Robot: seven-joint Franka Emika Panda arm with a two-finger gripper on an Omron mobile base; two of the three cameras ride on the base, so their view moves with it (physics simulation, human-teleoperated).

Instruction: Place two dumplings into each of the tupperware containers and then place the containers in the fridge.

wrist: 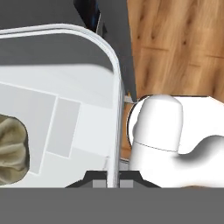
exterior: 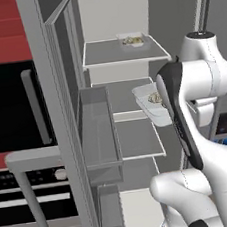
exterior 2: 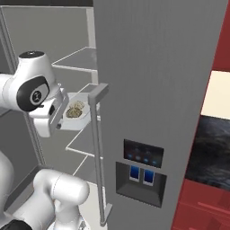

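Note:
The fridge stands open. One tupperware container with dumplings in it rests on the upper shelf. My gripper is shut on the rim of a second tupperware container, held at the right front of the middle shelf. Dumplings lie in that container. From the right base view the held container and its dumplings sit just ahead of my hand. In the hand view one dumpling lies at the left on the container floor.
The left fridge door with its bins stands open beside the shelves. A black oven with a vertical handle is to the left. The right fridge door, with a vertical bar handle and dispenser panel, is close on the right.

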